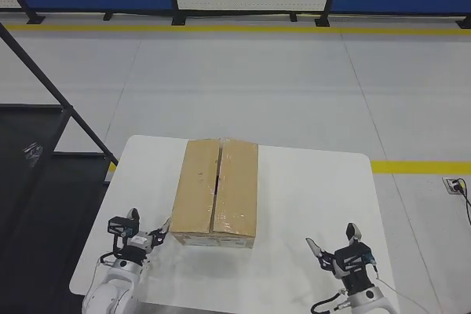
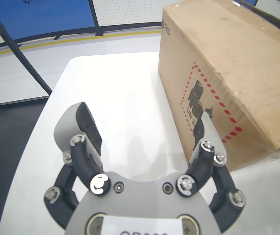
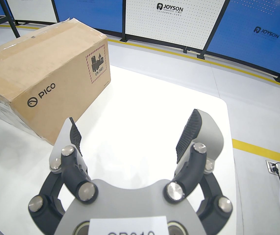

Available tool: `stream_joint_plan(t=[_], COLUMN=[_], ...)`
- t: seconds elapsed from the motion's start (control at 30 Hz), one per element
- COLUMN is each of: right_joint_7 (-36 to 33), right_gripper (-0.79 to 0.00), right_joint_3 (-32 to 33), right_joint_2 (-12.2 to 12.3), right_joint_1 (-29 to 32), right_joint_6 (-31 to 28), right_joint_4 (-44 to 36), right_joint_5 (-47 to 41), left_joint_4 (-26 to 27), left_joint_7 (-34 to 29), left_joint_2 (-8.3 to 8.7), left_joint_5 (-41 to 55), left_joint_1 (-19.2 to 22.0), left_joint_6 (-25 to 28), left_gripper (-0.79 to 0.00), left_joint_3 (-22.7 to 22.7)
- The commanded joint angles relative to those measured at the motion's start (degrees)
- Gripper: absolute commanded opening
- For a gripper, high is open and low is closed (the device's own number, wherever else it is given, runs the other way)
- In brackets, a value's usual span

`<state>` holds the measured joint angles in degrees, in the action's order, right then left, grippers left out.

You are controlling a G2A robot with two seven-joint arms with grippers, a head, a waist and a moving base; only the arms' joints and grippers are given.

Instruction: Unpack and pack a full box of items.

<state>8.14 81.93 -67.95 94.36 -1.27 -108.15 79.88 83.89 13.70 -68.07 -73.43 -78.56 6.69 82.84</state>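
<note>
Sitting mid-frame on the white worktop (image 1: 314,204), the cardboard box (image 1: 217,192) has its flaps shut, so its contents are hidden. My left jaws, lower left, stand wide just beside the box's lower-left corner; whether one touches it is unclear. My right jaws, lower right, stand wide over bare worktop, well apart from the box. Open worktop runs right of the box to the edge.
</note>
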Motion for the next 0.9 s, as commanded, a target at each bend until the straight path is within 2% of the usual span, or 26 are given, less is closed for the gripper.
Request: stream_joint_plan(t=[0.0,0.87], right_joint_7=[0.14,0.70], right_gripper=[0.000,0.000], right_joint_3=[0.16,1.75], right_joint_2=[-0.03,-0.41], right_joint_1=[0.06,-0.05], right_joint_6=[-0.12,-2.54], right_joint_4=[0.07,1.29], right_joint_5=[-0.06,-1.15], left_joint_4=[0.06,0.51], left_joint_7=[0.03,-0.31], left_joint_2=[-0.08,-1.62], left_joint_5=[-0.19,-2.90], left_joint_1=[0.15,3.13], left_joint_6=[0.20,0.99], left_gripper=[0.000,0.000], left_joint_3=[-0.42,-7.69])
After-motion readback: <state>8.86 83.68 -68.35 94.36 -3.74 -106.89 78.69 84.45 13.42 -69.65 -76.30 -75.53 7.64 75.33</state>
